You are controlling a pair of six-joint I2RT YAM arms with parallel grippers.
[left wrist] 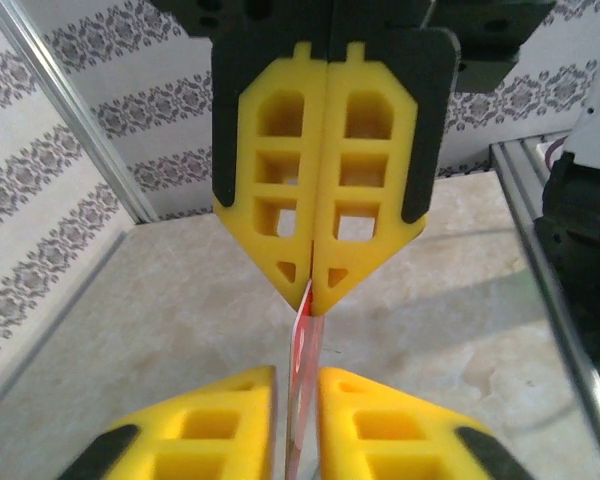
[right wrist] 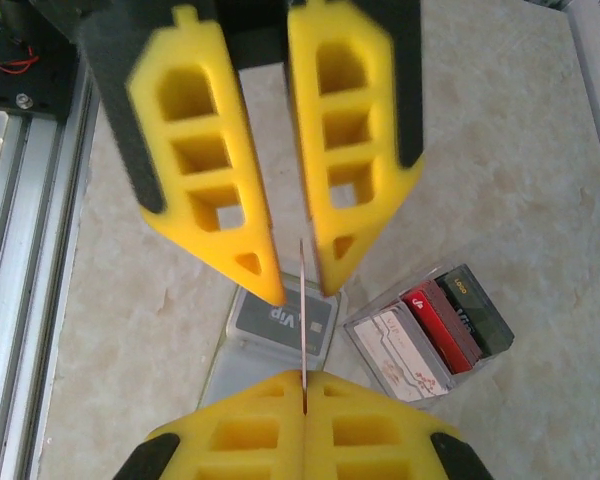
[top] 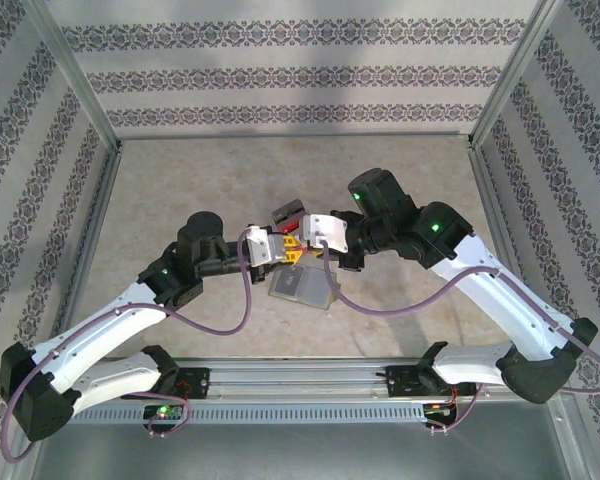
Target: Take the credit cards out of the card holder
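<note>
- Top external: the left gripper and the right gripper meet tip to tip above the middle of the tabletop.
  - The card holder lies open and flat just on their near side, toward the arm bases.
  - The stack of cards sits just on their far side.
  - What passes between the fingers is too small to tell here.
- Left wrist: the left gripper has its fingers released, standing parted with a red-and-white credit card edge-on in the gap.
  - Facing it, the right gripper is clenched on the card's far end, its fingers pressed together.
- Right wrist: the right gripper grasps the near end of the credit card.
  - The card shows as a thin line running straight ahead into the gap of the left gripper, and appears to touch neither finger there.
  - Beneath them the card holder lies on the tabletop with a VIP card in its sleeve.
  - The stack of cards sits just beside it.
- Judgement: the card's long axis runs from one gripper to the other, so either hand comes clear by drawing back along that line.
  - Only the right arm has a grip, so carrying the card off looks like its job.
  - At least the VIP card is yet to come out.
</note>
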